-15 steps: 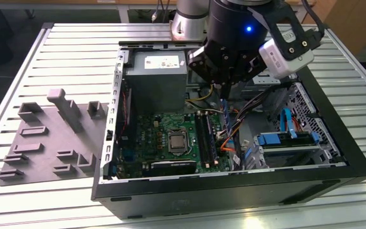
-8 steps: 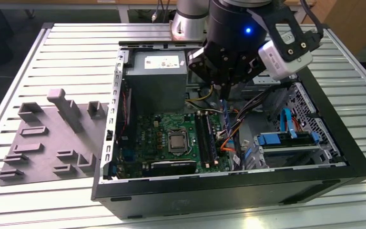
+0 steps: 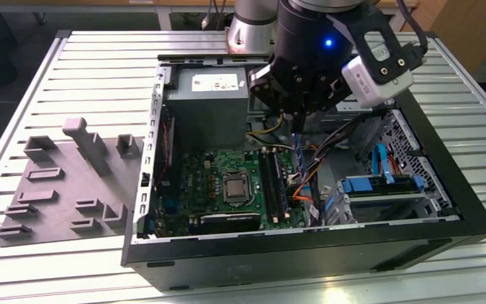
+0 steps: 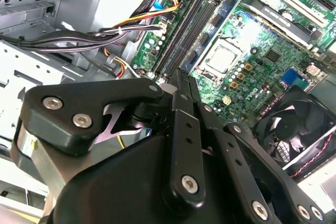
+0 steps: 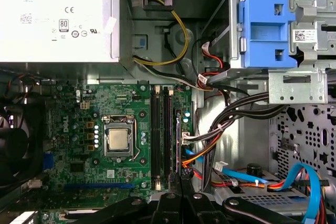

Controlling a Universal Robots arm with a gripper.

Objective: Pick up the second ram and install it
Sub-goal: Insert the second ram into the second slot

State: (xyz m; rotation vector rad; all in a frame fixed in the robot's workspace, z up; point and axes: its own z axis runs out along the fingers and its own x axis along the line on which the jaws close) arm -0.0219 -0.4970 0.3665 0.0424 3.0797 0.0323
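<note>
1. Near field. The front wall of the open black case (image 3: 311, 253) crossed the lower part of the exterior view. The case stood on a slatted metal table (image 3: 49, 272). A grey holder tray (image 3: 66, 183) lay on the table at the exterior view's left, well apart from the work.

2. Mid field. The green motherboard (image 3: 218, 190) lay flat in the case. Its long black memory slots (image 3: 270, 183) ran away from the camera, near the board's edge on the exterior view's right.

3. Task item. The second ram (image 3: 298, 147) was at frame centre, a thin dark-blue strip seen edge-on. It sat just to the exterior view's right of the slots and beside a bundle of coloured cables (image 3: 311, 174). In the first wrist view its edge ran alongside the slots, close to them but not over them. Contact with the board could not be determined.

4. Gripper. The gripper (image 3: 296, 120) was directly above the strip, its fingers clamped on the second ram.

5. Far field. The grey power supply (image 3: 205, 104) filled the rear corner of the case.

6. Step in hand (judgement). Pick-up was complete and the stick was being positioned at the slots; it was not seated.

7. Requirement (judgement). Seating would call for the edge centred over a free slot, square to it, then even, straight downward pressure.
</note>
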